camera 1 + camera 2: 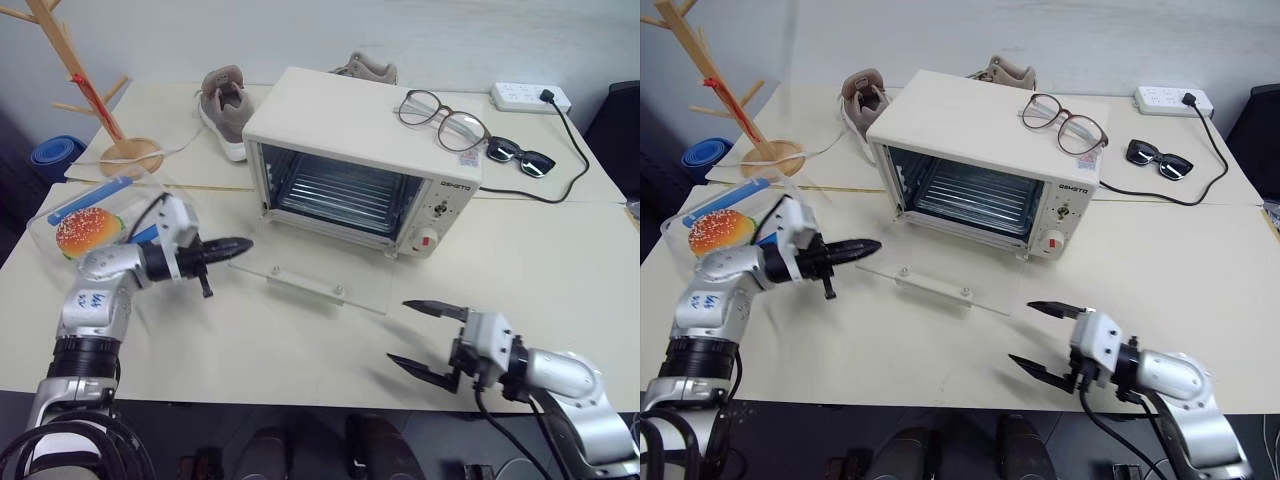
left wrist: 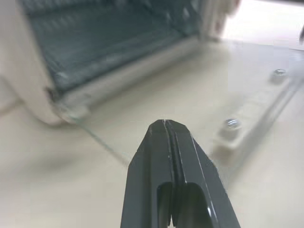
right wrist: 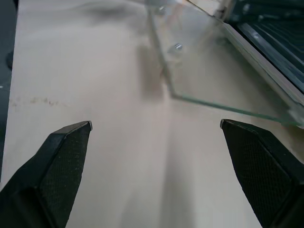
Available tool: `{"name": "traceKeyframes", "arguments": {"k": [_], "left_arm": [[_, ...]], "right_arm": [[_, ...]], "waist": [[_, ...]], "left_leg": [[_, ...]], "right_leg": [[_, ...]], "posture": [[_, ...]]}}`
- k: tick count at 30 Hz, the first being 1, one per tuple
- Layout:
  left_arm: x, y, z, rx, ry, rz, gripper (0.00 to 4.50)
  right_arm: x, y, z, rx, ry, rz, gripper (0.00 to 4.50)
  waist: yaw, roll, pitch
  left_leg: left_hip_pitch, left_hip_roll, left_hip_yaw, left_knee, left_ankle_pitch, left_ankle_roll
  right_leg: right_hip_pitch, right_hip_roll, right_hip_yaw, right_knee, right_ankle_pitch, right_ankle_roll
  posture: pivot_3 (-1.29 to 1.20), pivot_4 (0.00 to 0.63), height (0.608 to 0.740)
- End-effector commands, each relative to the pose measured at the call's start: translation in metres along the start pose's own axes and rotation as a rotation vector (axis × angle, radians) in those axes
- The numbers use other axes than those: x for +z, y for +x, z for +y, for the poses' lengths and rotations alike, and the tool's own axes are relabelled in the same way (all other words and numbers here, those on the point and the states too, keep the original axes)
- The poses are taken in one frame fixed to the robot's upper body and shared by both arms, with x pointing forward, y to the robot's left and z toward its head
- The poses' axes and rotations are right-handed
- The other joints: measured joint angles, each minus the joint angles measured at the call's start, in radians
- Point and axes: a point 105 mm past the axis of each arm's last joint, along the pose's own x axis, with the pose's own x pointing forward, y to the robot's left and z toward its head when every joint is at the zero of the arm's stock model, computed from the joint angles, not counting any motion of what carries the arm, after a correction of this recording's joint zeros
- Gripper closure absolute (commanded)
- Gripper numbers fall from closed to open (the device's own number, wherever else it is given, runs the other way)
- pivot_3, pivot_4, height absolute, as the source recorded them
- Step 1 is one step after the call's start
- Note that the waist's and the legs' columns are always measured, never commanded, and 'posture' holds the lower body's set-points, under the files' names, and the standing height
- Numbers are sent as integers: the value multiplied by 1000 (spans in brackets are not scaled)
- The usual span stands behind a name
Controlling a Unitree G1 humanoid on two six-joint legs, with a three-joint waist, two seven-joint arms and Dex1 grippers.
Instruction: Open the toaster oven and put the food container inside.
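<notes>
**Door down, container waiting**

With the toaster oven (image 1: pixel 350 150) standing open and its glass door (image 1: pixel 320 280) swung down above the bench (image 1: pixel 560 290), we must now fetch the food container (image 1: pixel 95 220), which sits behind our left hand (image 1: pixel 235 245). That hand is pinched shut on nothing; our right hand (image 1: pixel 425 340) is spread wide and empty. We should open the left hand before reaching back. The left arm covers part of the container, so we cannot see its near edge.
</notes>
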Motion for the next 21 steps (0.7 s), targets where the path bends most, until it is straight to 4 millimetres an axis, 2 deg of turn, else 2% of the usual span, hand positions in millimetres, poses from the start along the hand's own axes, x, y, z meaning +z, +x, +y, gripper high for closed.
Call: {"name": "traceKeyframes", "arguments": {"k": [1,4,7,10,13,16,19,21], "left_arm": [[2,2,-3,57,44,-11,4478],[-6,0,-12,97,21,-26,4478],[-7,-11,-18,163,-7,-63,4478],[-1,-39,-14,326,-71,-130,3913],[4,-78,-16,491,-98,-175,3030],[-5,-144,-24,779,-190,-217,2092],[-16,-202,-41,1038,-263,-224,1209],[-23,-230,-52,1163,-289,-216,635]], "right_arm": [[9,-16,-16,-75,-47,-27,0],[18,-17,-25,-120,-47,-117,0],[25,-6,-26,-90,15,-182,0],[43,7,-23,-25,66,-293,0],[55,17,-23,-1,42,-361,0],[69,33,-18,53,21,-440,0],[85,48,-19,67,25,-538,0],[94,55,-19,84,32,-583,0]], "waist": [[-2,0,0],[-4,0,0],[-6,0,0],[-7,0,0],[-7,0,0],[-16,0,0],[-18,0,0],[-17,0,0]], "left_leg": [[3,0,0,-1,0,0],[7,1,1,-3,0,-1],[7,3,1,-4,0,-2],[7,3,1,-4,-1,-2],[7,5,0,-4,-1,-3],[7,5,0,-4,-1,-3],[7,5,-1,-5,-2,-4],[7,5,-1,-5,-2,-4]], "right_leg": [[2,0,0,0,0,0],[4,1,1,1,-1,-1],[3,1,1,2,-1,-2],[3,1,1,2,-2,-3],[3,1,1,2,-2,-4],[3,1,1,1,-2,-4],[3,1,0,0,-3,-5],[3,1,0,0,-3,-5]], "posture": [[0,150,740],[0,150,740],[0,150,740],[0,150,740],[0,150,740],[0,150,740],[0,150,740],[0,150,740]]}}
